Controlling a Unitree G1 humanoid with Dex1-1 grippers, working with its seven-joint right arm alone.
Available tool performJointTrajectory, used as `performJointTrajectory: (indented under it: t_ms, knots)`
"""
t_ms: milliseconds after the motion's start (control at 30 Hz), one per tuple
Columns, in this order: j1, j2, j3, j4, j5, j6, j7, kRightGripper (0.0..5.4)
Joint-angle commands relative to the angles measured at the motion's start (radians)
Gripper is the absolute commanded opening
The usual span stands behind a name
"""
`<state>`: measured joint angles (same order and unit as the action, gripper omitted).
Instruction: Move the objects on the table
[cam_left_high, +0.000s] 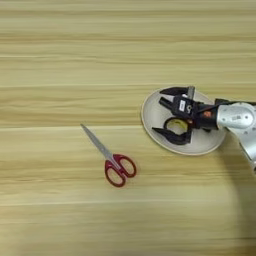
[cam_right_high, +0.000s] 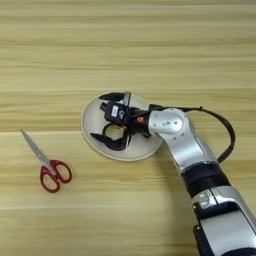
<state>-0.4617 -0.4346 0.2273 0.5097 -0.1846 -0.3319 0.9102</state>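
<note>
Nearest the lower edge, in the right eye view, the silver forearm (cam_right_high: 187, 142) is seen rising from the bottom right corner and reaching up and to the left across the wooden surface (cam_left_high: 75, 210), a black cable looping beside it. A little further up and well to the left, the red-handled scissors (cam_left_high: 111, 160) are laid flat on the bare wood, closed, with the handles toward the robot and the blades pointing away and to the left; they are well apart from everything else and are untouched. Beyond them, to the right, the round beige plate (cam_left_high: 150, 117) is set flat on the surface, and the right tool (cam_left_high: 161, 117) is held over it, reaching in from the right. Its two black fingers are spread wide apart, one along the far rim of the plate and one toward the near rim, and nothing is clamped between them. A small dark ring with a yellowish glint, probably the tape roll (cam_left_high: 175, 125), is seen on the plate just by the base of the fingers; whether it is touched cannot be told. The spread stance suggests that something on the plate is either being approached or has just been let go. The far part of the surface carries nothing visible.
</note>
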Motion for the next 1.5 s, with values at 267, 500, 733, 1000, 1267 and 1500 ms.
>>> performJointTrajectory:
  t_ms: [267,500,733,1000,1267,1500]
  knots:
    - [-0.086,0.004,0.008,-0.057,0.003,-0.019,-0.030,5.37]
    - [-0.085,0.029,0.036,-0.079,0.000,-0.017,-0.022,5.37]
    - [-0.085,0.071,0.067,-0.095,0.000,-0.010,-0.012,5.37]
    - [-0.085,0.120,0.106,-0.098,-0.014,-0.004,-0.011,5.37]
    - [-0.081,0.159,0.138,-0.114,-0.021,0.007,-0.013,5.37]
    - [-0.078,0.167,0.142,-0.120,-0.019,0.013,-0.015,5.37]
